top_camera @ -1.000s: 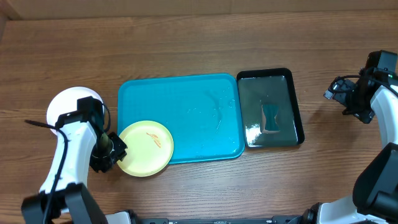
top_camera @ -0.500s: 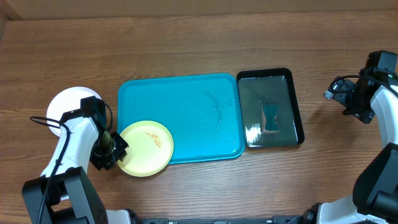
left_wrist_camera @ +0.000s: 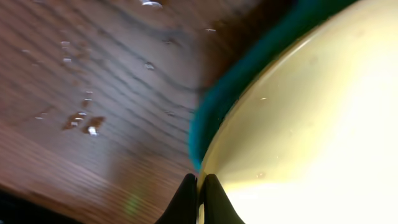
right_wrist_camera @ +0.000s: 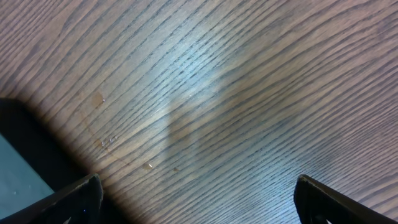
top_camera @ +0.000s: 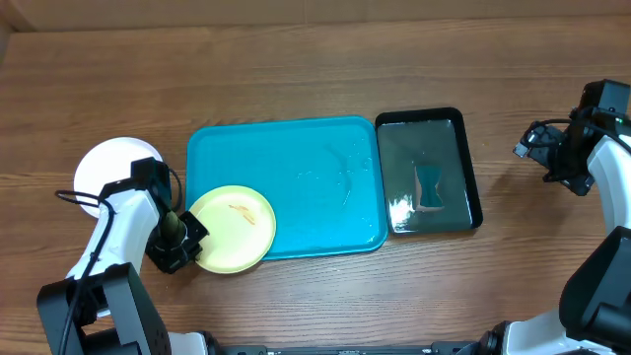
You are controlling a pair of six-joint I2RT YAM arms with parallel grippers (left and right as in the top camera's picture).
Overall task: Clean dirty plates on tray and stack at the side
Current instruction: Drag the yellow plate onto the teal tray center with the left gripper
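Note:
A pale yellow plate (top_camera: 234, 229) with a small orange smear overlaps the front left corner of the turquoise tray (top_camera: 306, 187). My left gripper (top_camera: 187, 240) is shut on the plate's left rim; the wrist view shows the fingers (left_wrist_camera: 199, 199) pinching the plate's edge (left_wrist_camera: 298, 124) above the tray's rim (left_wrist_camera: 249, 68). A white plate (top_camera: 106, 168) lies on the table to the left, partly under my left arm. The mint-blue plate is out of view. My right gripper (top_camera: 564, 158) is open and empty at the far right; its wrist view (right_wrist_camera: 199, 193) shows bare wood and the black tray's corner.
A glossy black tray (top_camera: 426, 170) with water and a blue sponge (top_camera: 428, 187) stands right of the turquoise tray; its corner shows in the right wrist view (right_wrist_camera: 18, 162). Water droplets (left_wrist_camera: 81, 118) lie on the wood by the turquoise tray's left edge.
The yellow plate has shifted slightly up and right, further onto the tray, with my left gripper holding its rim. The right arm has not moved.

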